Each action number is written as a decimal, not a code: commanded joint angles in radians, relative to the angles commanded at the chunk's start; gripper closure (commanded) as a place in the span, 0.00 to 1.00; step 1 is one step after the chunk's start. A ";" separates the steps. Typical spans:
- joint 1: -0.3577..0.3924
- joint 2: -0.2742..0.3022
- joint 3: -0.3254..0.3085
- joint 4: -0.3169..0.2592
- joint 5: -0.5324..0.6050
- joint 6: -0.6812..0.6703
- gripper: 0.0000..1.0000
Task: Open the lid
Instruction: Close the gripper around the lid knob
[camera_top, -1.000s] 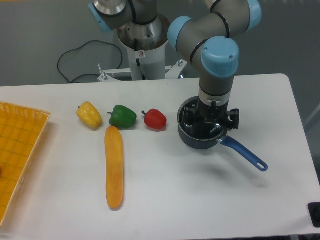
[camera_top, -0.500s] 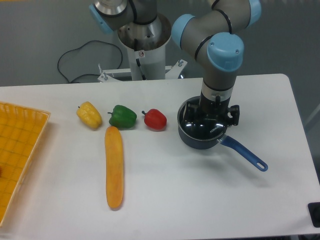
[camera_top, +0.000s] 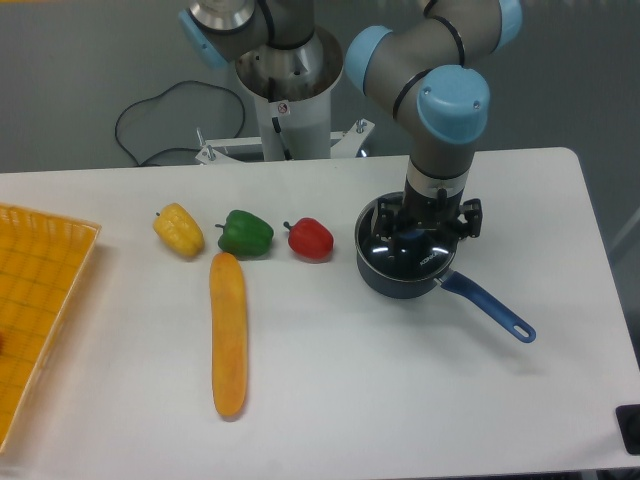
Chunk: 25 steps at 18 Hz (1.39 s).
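Note:
The lid (camera_top: 383, 243), a clear glass disc with a thin metal rim, lies flat on the dark blue saucepan (camera_top: 388, 283) at the table's centre right. Its dark blue knob (camera_top: 409, 238) shows just under my gripper (camera_top: 418, 240). The gripper hangs straight down over the lid's middle, its black body covering the lid's far right part. Its open fingers hover above the knob. The pan's long blue handle (camera_top: 491, 309) points to the front right.
A red pepper (camera_top: 311, 239), a green pepper (camera_top: 245, 232) and a yellow pepper (camera_top: 178, 229) stand in a row left of the pan. A long orange vegetable (camera_top: 228, 334) lies in front of them. A yellow basket (camera_top: 40, 300) sits at the left edge.
The arm's wrist has shifted a little toward the back over the pan, and the blue knob now shows below the gripper. The lid and pan have not moved.

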 joint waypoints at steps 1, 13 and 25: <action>-0.002 0.002 0.000 -0.011 0.000 -0.002 0.00; -0.006 0.003 -0.005 -0.051 0.006 0.001 0.00; -0.002 0.003 -0.060 -0.040 0.005 0.018 0.00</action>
